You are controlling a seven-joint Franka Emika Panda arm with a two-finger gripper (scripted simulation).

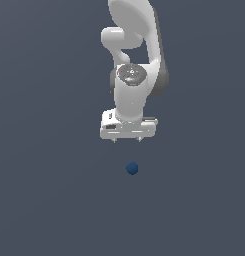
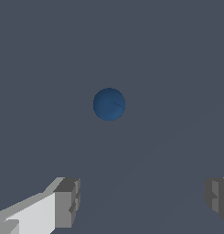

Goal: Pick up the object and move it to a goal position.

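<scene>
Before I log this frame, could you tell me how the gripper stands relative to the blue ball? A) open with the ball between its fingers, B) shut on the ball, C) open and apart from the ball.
C: the gripper is open, both fingers spread wide, with the blue ball lying clear of them.

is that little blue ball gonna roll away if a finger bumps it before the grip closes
Probably. The blue ball is round and looks smooth, with nothing beside it on the flat surface to stop it, so an off-centre nudge would likely send it rolling. It is much narrower than the open gripper, so the fingers have room to straddle it. Its curved sides may squirt out of flat pads.
</scene>
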